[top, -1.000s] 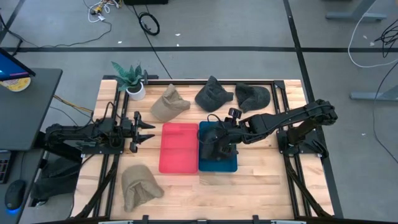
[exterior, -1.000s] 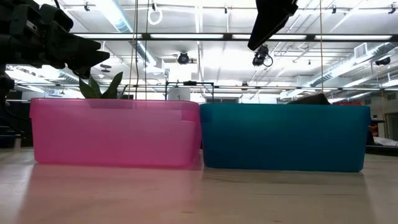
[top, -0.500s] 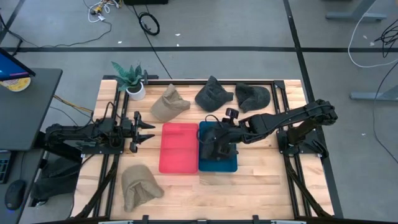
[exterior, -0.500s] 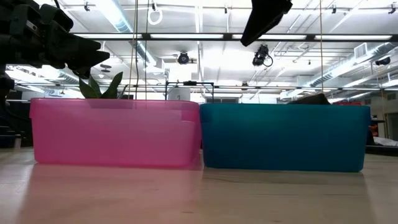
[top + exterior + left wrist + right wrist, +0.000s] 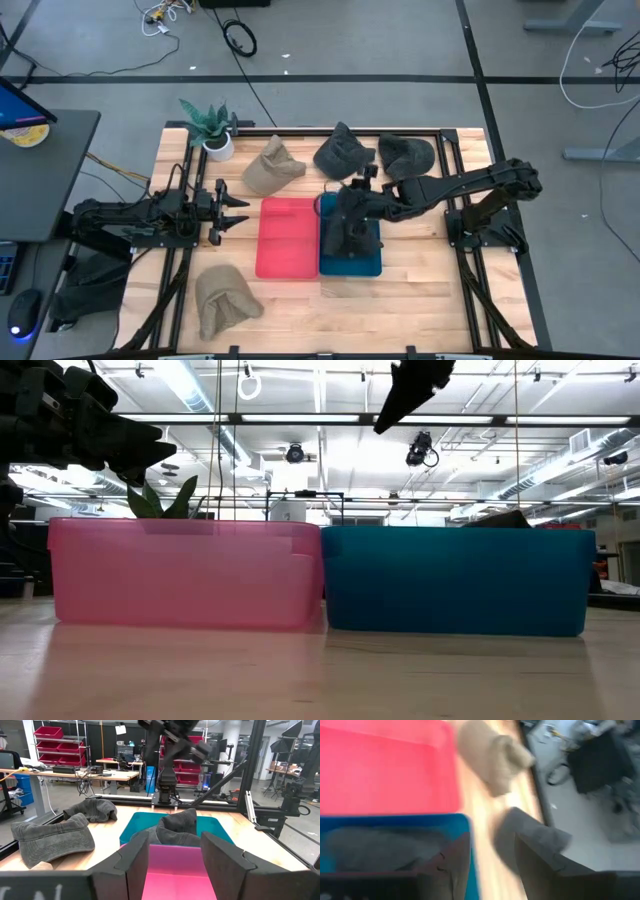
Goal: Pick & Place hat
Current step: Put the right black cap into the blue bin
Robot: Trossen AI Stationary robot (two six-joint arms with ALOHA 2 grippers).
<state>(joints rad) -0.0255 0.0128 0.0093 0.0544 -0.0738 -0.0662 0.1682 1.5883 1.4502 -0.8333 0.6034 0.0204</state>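
Both arms are black throughout, built of slim tubular links with bulkier rounded joint housings. The left arm [image 5: 140, 215] sits on a dark base and ends in the left gripper [image 5: 232, 212], with two thin pointed black fingers. The right arm [image 5: 470, 185] has the same finish; its forward section is blocky. In the left wrist view, the fingers [image 5: 132, 862] are matte black, flat-faced, angular plates. In the right wrist view, the fingers [image 5: 535, 852] look alike, with stepped edges.
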